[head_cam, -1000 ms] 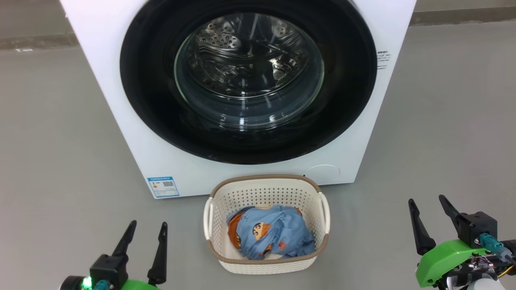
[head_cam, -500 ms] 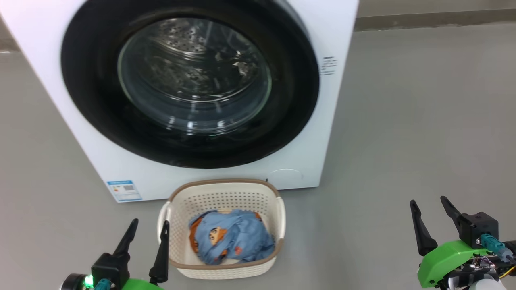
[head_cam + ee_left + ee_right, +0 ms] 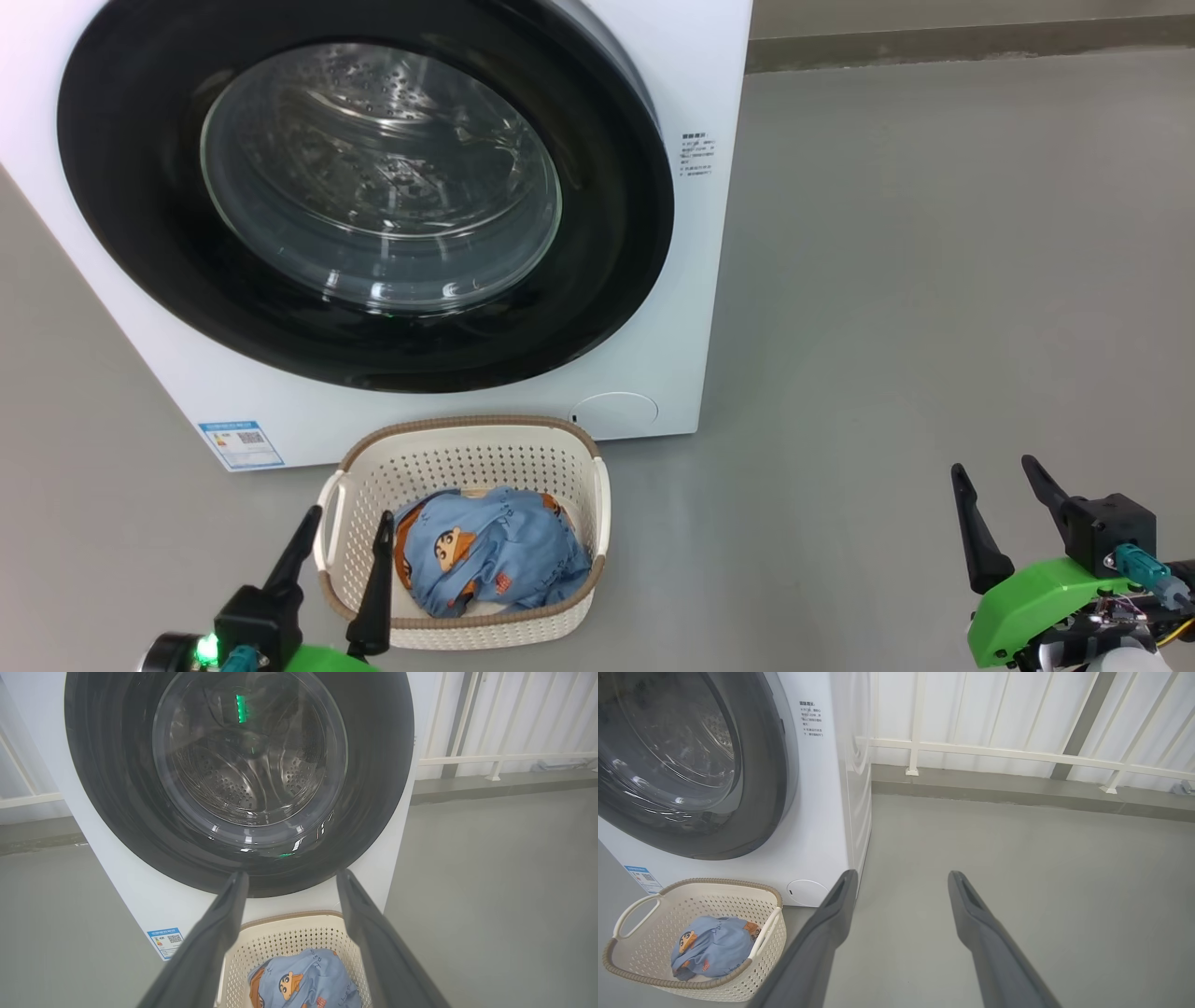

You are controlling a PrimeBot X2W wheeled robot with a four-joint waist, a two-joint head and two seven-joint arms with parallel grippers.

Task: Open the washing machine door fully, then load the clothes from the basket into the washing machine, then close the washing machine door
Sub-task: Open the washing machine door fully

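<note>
Nearest, the left gripper (image 3: pixel 348 518) and right gripper (image 3: pixel 992 467) both stand wide and empty. Just beyond the left one, the basket (image 3: pixel 467 425) sits on the floor holding the clothes (image 3: pixel 495 560), which look soft and light; pinch a raised fold. Behind it, the washing machine door (image 3: pixel 364 196) is shut, rigid and glossy, and its right edge seems the likeliest hold.

One white front-loading washing machine (image 3: pixel 709 280), one round glossy black door (image 3: pixel 121 215) on it, one blue energy label (image 3: pixel 241 444), one round lower cover (image 3: pixel 614 415). One cream perforated plastic basket (image 3: pixel 467 457), two handles (image 3: pixel 636 911). One light blue clothes (image 3: pixel 495 555) bundle, pieces uncountable tbh. Two grippers: left gripper (image 3: pixel 349 513), right gripper (image 3: pixel 993 465).
</note>
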